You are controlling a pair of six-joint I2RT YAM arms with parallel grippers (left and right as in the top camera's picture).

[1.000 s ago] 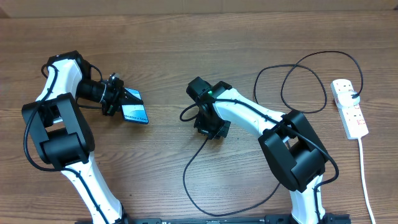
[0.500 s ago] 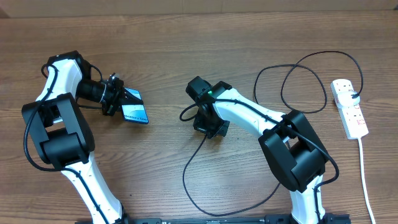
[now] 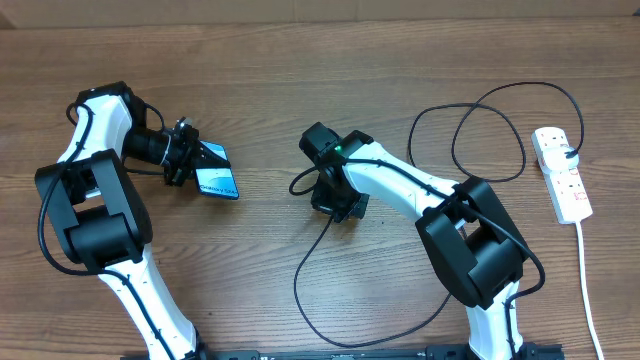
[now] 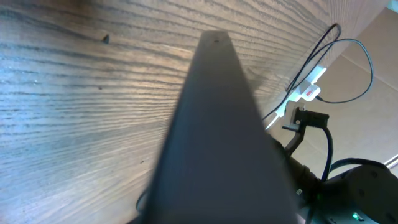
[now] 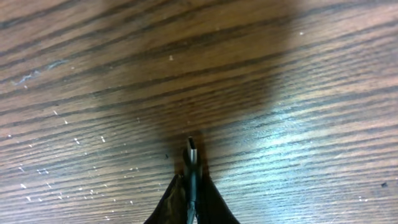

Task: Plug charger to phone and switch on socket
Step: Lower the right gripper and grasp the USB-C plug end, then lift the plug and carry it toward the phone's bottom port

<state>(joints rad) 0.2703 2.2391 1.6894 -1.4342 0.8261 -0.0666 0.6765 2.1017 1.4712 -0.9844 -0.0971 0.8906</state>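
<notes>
Pincers: two, over one wood-grain tabletop (image 3: 300,90). Charger (image 5: 191,151): one thin black cable, looping wide over the right half, its plug tip pinched in the closed right pincer (image 3: 338,208) mid-table, just above the wood. Phone (image 3: 218,181): one, clamped in the closed left pincer (image 3: 196,160), left of centre, screen visible from above. Socket (image 3: 562,175): one, far right, with a white cord (image 3: 585,290) trailing to the near edge. Beige wall strip (image 3: 400,8) behind.
</notes>
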